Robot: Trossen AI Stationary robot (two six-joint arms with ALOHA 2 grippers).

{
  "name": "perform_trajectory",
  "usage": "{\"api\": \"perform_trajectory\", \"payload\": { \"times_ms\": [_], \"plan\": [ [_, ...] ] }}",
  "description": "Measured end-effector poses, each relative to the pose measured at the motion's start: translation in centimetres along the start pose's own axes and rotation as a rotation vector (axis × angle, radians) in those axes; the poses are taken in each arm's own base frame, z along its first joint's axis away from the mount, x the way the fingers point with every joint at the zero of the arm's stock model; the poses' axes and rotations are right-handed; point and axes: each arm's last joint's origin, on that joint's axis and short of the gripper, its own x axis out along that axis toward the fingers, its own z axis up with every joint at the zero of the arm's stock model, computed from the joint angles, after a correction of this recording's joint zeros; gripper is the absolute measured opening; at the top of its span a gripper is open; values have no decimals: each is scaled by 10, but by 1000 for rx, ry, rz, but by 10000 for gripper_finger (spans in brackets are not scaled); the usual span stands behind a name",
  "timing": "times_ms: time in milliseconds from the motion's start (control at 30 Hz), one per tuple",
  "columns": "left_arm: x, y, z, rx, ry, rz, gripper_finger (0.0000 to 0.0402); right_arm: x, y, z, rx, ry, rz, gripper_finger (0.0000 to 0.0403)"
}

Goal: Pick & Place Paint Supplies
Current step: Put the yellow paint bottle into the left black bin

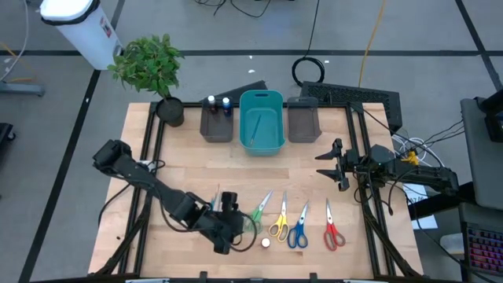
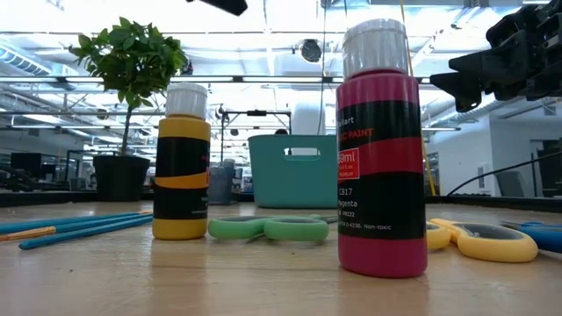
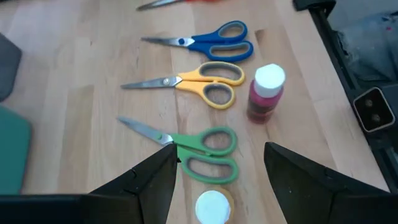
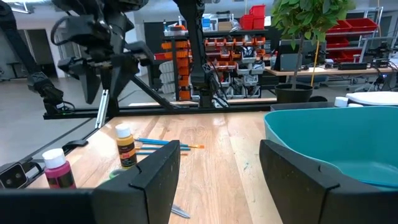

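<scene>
Yellow bottle (image 3: pixel 212 206) on the table below left gripper's (image 3: pixel 217 180) fingers

A light wooden table (image 1: pixel 189 169) carries everything. Along the top of the high view stand a potted plant (image 1: pixel 169 110), a dark grey bin (image 1: pixel 216 126), a teal bin (image 1: pixel 261 122) and another dark grey bin (image 1: pixel 303 123). Low in the frame lie green scissors (image 1: pixel 258 212), yellow scissors (image 1: pixel 279 224), blue scissors (image 1: pixel 298 232), red scissors (image 1: pixel 332 233), a magenta bottle (image 1: pixel 266 243) and brushes (image 2: pixel 75 226).
</scene>
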Motion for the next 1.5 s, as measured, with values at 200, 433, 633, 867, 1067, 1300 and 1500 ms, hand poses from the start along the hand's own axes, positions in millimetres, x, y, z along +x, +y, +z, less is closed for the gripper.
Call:
{"api": "perform_trajectory", "payload": {
  "times_ms": [200, 433, 633, 867, 1067, 1300, 1500],
  "plan": [
    [7, 8, -6, -141, 66, -28, 248, 0, 0, 0, 0, 0, 0, 212],
    [9, -3, -16, -174, 75, -38, 248, 0, 0, 0, 0, 0, 0, 212],
    [13, -7, -22, -205, 50, -26, 248, 0, 0, 0, 0, 0, 0, 212],
    [14, -7, -23, -224, 43, -5, 248, 0, 0, 0, 0, 0, 0, 212],
    [19, -6, -26, -250, 65, 14, 248, 0, 0, 0, 0, 0, 0, 212],
    [20, -6, -27, -237, 74, 10, 248, 0, 0, 0, 0, -1, 0, 212],
    [20, -6, -27, -232, 74, 9, 248, 0, 0, 0, 0, -1, 0, 212]
  ]
}}
